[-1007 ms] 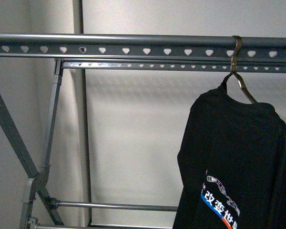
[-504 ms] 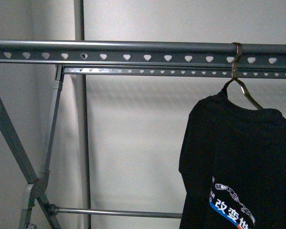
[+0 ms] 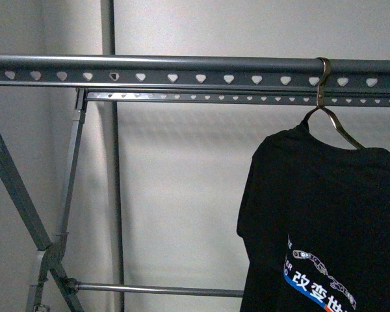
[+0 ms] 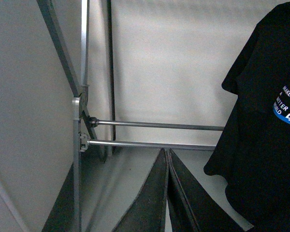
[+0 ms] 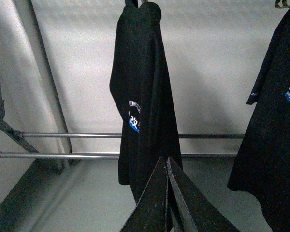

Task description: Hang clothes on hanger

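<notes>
Nearest to me in both wrist views are my own grippers. The left gripper [image 4: 167,193] has its two dark fingers pressed together with only a seam between them and nothing held; the right gripper [image 5: 166,198] reads the same, closed and empty.

Past them, the black T-shirt [image 3: 325,221] hangs at about 4 o'clock in the front view, draped on a thin metal wire hanger [image 3: 331,120] whose hook loops over the front top rail [image 3: 182,64] of the grey clothes rack [image 3: 26,195]. The shirt touches nothing else that I can see. The right wrist view shows a shirt edge-on [image 5: 145,96] and a second black printed shirt [image 5: 275,121] at 3 o'clock. So I count two shirts there, though only one shows in the front view.

I judge the shirt light, limp and not fragile. It will fold and swing rather than hold shape, and could slide off the smooth wire shoulders if tugged sideways. If I must move it, I would take the wire hanger just below its hook, not the fabric.

Farther back: two punched top rails, the rear rail [image 3: 247,97] just behind the front one, two lower round bars [image 4: 154,135], and crossed legs at 8 o'clock. I count one rack, and one hanger clearly visible. A pale wall [image 3: 182,195] lies behind everything.
</notes>
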`<state>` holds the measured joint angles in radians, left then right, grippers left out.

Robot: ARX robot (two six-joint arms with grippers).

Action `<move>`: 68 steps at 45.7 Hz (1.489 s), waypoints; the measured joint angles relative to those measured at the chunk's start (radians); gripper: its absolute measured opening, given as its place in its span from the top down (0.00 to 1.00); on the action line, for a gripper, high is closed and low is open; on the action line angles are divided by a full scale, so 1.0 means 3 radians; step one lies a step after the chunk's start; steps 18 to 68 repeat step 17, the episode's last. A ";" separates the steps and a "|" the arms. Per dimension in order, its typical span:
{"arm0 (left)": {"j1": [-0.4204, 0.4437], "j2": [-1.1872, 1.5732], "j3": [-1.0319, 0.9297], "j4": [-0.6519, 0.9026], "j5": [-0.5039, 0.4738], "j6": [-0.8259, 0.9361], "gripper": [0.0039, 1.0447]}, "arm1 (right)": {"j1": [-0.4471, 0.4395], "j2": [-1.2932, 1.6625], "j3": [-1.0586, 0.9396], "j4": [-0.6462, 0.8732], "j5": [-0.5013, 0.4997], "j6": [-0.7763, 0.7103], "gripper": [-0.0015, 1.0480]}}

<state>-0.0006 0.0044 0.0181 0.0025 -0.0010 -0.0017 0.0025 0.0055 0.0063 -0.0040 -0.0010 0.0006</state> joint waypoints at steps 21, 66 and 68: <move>0.0000 0.0000 0.0000 0.0000 0.0000 -0.0003 0.97 | 0.0000 -0.0004 0.0000 0.0001 0.0001 -0.0001 0.89; 0.0000 0.0000 0.0000 0.0000 0.0000 -0.0003 0.97 | 0.0000 -0.0004 0.0000 0.0001 0.0001 -0.0001 0.89; 0.0000 0.0000 0.0000 0.0000 0.0000 -0.0003 0.97 | 0.0000 -0.0004 0.0000 0.0001 0.0001 -0.0001 0.89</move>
